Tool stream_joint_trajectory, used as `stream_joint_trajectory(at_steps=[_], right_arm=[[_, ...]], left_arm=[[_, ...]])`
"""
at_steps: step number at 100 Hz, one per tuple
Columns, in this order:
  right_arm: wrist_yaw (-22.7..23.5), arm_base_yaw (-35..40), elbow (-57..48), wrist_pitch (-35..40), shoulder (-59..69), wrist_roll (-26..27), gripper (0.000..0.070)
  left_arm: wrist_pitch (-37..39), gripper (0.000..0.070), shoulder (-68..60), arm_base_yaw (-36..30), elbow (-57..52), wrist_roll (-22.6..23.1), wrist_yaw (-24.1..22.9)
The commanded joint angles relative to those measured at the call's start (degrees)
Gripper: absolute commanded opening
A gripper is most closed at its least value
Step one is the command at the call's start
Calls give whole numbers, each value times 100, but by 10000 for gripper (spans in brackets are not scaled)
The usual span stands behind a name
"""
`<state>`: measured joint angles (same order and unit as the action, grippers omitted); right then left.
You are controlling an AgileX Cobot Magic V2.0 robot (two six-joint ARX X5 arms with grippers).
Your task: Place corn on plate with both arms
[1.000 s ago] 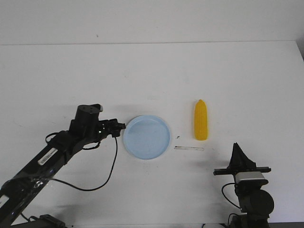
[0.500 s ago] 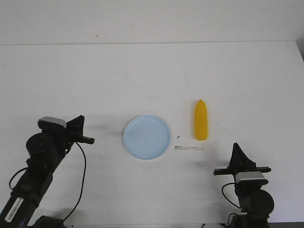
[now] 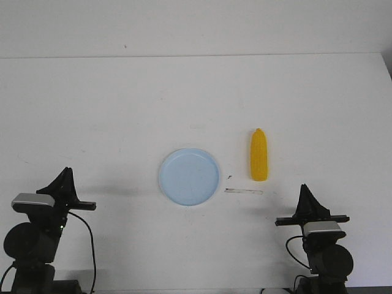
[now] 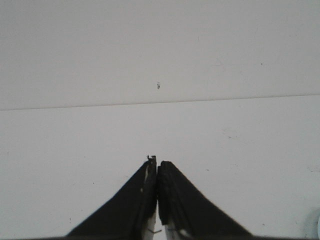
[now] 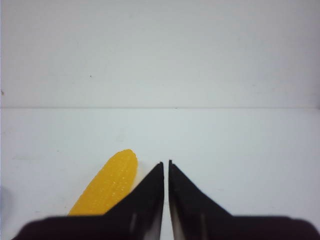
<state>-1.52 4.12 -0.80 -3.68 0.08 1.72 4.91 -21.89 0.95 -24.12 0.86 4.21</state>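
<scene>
One corn cob (image 3: 259,163), one plate (image 3: 189,176) and two arms are counted on the white bench (image 3: 184,98). A single thin pale strip (image 3: 244,192) is also seen lying flat just in front of the corn, between it and the near edge of the bench.

The corn is laid on the bench just to the right of the plate, apart from it, with its tapered tip pointed away from the robot. The plate is set near the middle of the bench and nothing is held in it.

In the front view both arms are seen folded back at the near edge, the left arm (image 3: 37,236) at the left corner and the right arm (image 3: 324,251) at the right corner, each well apart from the plate and the corn. Each gripper is pointed forward over the bench.

The closeness of the fingers is shown only by the wrist views. In the left wrist view the left gripper (image 4: 157,167) is seen with its fingertips pressed together and nothing between them; bare bench is ahead, and only a sliver of the plate's rim (image 4: 315,226) is caught at the edge. In the right wrist view the right gripper (image 5: 166,167) is seen drawn narrow, a slim gap left between the tips, nothing held; the corn (image 5: 107,183) is shown lying just beside one finger.
</scene>
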Motion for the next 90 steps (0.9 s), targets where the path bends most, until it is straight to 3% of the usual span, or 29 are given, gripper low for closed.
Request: stream_joint_trajectory(at_steps=[1, 44, 90], right_arm=[[2, 15, 7, -61, 0, -31, 14], [2, 15, 7, -61, 0, -31, 15], [-2, 13, 4, -151, 0, -31, 14]], left_arm=[[-96, 1, 157, 24, 2, -66, -22], [-367, 1, 1084, 26, 0, -68, -66], [-354, 1, 1126, 26, 0, -66, -66]])
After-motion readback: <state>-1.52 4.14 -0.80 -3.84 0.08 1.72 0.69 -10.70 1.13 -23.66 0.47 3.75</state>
